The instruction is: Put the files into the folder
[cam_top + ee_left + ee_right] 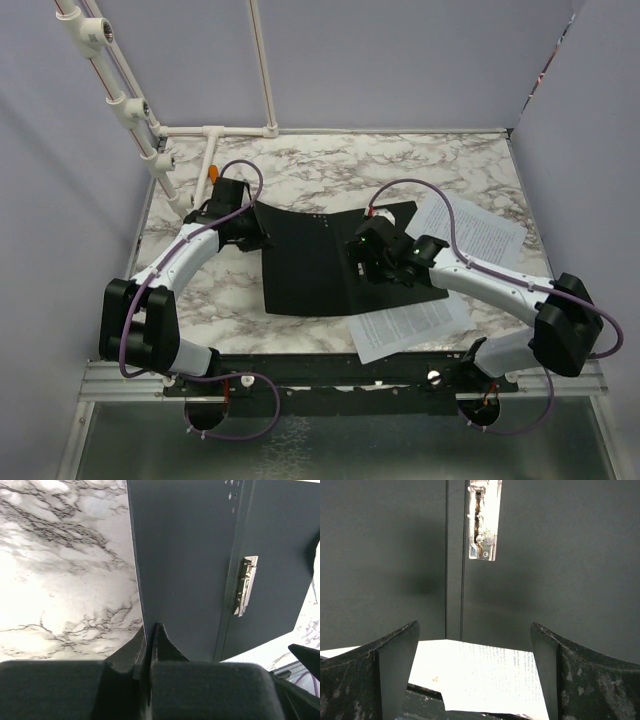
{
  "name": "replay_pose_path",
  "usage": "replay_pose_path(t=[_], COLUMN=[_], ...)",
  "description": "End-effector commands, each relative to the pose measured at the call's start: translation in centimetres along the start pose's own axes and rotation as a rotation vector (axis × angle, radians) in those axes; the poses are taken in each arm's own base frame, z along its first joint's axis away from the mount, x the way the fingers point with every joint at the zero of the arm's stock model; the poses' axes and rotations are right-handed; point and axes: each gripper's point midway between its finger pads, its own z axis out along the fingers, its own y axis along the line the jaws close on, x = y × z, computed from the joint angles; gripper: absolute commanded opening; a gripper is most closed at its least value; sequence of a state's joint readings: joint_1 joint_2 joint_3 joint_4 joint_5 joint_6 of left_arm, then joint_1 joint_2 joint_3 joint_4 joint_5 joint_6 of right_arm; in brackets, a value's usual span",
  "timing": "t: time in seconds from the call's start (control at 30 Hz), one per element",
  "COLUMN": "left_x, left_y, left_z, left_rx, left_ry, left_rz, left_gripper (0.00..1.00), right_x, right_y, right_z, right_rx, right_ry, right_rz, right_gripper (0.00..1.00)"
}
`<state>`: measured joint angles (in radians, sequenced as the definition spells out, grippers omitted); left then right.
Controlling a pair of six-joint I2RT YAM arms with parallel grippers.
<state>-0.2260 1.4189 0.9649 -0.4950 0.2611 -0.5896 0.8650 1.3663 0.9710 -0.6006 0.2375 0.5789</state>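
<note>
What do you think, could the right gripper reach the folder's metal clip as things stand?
Probably yes: the right gripper hovers open over the folder, whose metal clip lies just ahead with nothing between.

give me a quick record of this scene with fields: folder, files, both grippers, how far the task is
folder: lies open on the marble table, black inside up
spine clip: metal, bare, no sheets in it
files: white printed sheets at the folder's right side, sticking out from under its right cover
left gripper: shut on the edge of the folder's left cover
right gripper: open, over the folder near the clip, holding nothing
task: files not yet in the folder
</note>
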Motion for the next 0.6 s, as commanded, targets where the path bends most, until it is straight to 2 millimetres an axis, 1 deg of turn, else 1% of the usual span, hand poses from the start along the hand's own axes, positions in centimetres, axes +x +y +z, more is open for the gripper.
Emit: replay_pose_path(t=[0.0,0.07,0.13,0.23,0.27,0.37,0.4,0.5,0.57], left_x=[-0.1,0.0,0.0,0.1,0.1,-0.1,-0.2,-0.9,-1.5], left_y=[6.7,7.3,8.0,8.6,8.7,9.2,9.4,9.7,9.8], left_z=[0.5,0.4,0.3,0.2,0.1,-0.1,-0.2,-0.8,-1.3], left_rx=[-0.275,-0.294,-0.317,-0.339,-0.347,-0.373,-0.383,-0.412,-0.434], left_ry=[-0.044,-0.044,-0.045,-0.033,-0.030,-0.033,-0.036,-0.058,-0.072], left_rz=[0.029,0.030,0.037,0.049,0.052,0.056,0.056,0.053,0.051], left_gripper=[0.01,0.02,0.10,0.13,0.17,0.41,0.46,0.56,0.70], right_x=[-0.7,-0.9,-1.1,-1.2,-1.2,-1.0,-0.9,-0.8,-0.6], right_y=[0.8,0.6,0.4,0.1,0.1,0.0,0.0,-0.2,-0.3], right_z=[2.2,3.2,4.2,5.5,5.9,6.9,7.2,7.7,8.0], right_rx=[-0.049,-0.038,-0.032,-0.026,-0.023,-0.014,-0.012,-0.003,0.002], right_ry=[0.015,0.027,0.036,0.050,0.056,0.071,0.077,0.080,0.088], right_rz=[0.025,0.030,0.035,0.047,0.047,0.051,0.049,0.054,0.054], right_gripper=[0.95,0.95,0.95,0.95,0.95,0.95,0.95,0.95,0.95])
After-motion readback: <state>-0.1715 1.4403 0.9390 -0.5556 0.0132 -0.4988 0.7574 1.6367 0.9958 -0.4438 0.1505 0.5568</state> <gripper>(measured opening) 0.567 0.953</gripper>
